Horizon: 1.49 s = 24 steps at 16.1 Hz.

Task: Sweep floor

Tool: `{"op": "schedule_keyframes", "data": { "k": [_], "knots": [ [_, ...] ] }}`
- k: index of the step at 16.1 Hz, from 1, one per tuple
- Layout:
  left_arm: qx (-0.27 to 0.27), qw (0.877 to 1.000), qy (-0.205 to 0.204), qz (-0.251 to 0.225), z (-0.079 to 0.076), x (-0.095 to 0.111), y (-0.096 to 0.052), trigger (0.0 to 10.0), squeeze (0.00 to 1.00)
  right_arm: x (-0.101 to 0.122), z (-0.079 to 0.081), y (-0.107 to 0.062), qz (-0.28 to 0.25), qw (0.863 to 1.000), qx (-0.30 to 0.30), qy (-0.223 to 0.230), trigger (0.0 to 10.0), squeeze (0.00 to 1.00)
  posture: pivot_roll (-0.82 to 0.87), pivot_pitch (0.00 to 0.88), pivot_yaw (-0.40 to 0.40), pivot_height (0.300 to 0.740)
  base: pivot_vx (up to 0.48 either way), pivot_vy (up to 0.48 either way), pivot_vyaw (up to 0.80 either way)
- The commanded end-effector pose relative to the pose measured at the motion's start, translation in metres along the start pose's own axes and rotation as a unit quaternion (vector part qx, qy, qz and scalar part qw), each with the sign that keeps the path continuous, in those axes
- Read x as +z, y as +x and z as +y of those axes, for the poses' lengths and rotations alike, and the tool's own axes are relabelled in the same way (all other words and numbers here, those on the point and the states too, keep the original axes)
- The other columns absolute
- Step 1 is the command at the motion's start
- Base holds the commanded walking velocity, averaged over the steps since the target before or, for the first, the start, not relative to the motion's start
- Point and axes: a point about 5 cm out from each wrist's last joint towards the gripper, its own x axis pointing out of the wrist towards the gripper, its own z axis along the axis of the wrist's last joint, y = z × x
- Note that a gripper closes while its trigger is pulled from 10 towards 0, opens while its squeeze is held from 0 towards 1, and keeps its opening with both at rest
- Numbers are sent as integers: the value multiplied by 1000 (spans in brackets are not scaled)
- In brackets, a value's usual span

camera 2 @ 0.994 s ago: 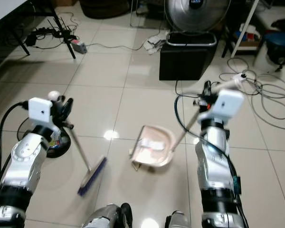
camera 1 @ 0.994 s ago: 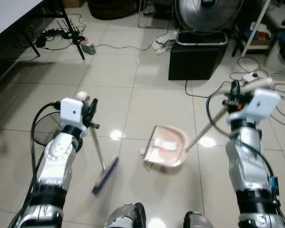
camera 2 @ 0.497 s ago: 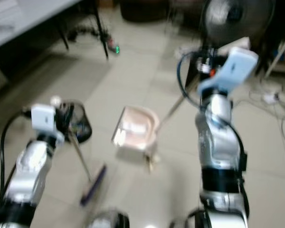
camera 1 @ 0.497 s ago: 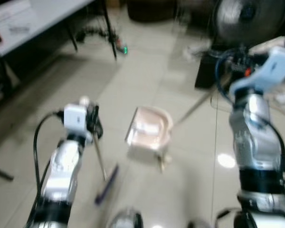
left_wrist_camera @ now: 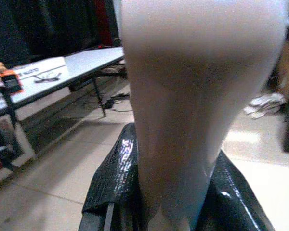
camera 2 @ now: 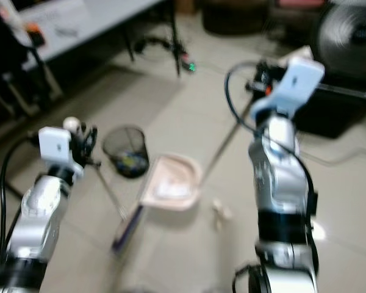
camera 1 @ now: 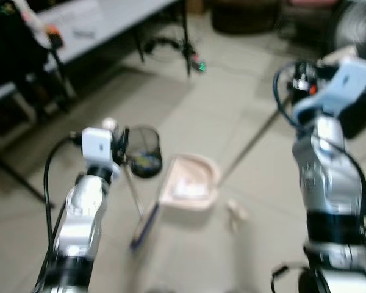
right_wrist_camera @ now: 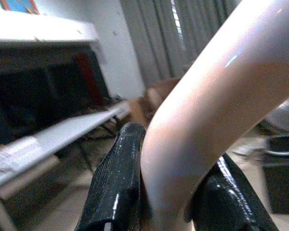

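My left gripper (camera 1: 119,148) is shut on the thin handle of a broom, whose blue-bristled head (camera 1: 144,224) rests on the tiled floor. My right gripper (camera 1: 301,81) is shut on the long handle (camera 1: 250,143) of a pale pink dustpan (camera 1: 188,188), which holds something white. The dustpan sits between the arms, just right of the broom head. A small pale scrap (camera 1: 235,211) lies on the floor to the right of the dustpan. In the left wrist view black fingers (left_wrist_camera: 114,179) clamp the pale handle (left_wrist_camera: 192,96). The right wrist view has the fingers (right_wrist_camera: 116,185) closed around the curved dustpan handle (right_wrist_camera: 207,120).
A black mesh waste basket (camera 1: 144,159) stands just behind the dustpan, to its left. A grey table (camera 1: 104,24) on dark legs runs along the far left, with cables under it. A fan (camera 2: 348,36) on a black box (camera 2: 338,113) stands at the far right.
The whole view has swung left and is blurred. The table and the waste basket have come more fully into view. Both grippers keep their hold, and the dustpan now sits beside the basket.
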Motion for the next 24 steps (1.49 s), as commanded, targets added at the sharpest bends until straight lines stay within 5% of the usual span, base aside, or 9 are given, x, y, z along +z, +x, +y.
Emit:
{"op": "schedule_keyframes", "data": {
  "k": [1,6,12,17,24],
  "knots": [
    [1,1000,4,-19,-1,10,3,10000,0,14,-2,4,-26,1000,-2,8,10000,0,-17,14,108,740,409,0,800],
    [4,1000,-2,-14,-2,8,2,10000,0,17,0,7,-30,1000,-1,9,10000,0,-23,0,100,740,409,0,800],
    [11,1000,-9,-9,-3,4,2,10000,0,20,-2,9,-38,999,-7,1,10000,0,-38,0,79,740,409,0,0],
    [30,999,-8,-18,1,6,4,10000,0,27,-7,15,-35,999,-13,2,10000,0,-40,0,-16,740,406,0,0],
    [26,999,-3,-18,5,6,4,10000,0,24,-17,12,-35,998,-47,30,10000,0,-29,0,7,740,399,0,-703]
  ]
}}
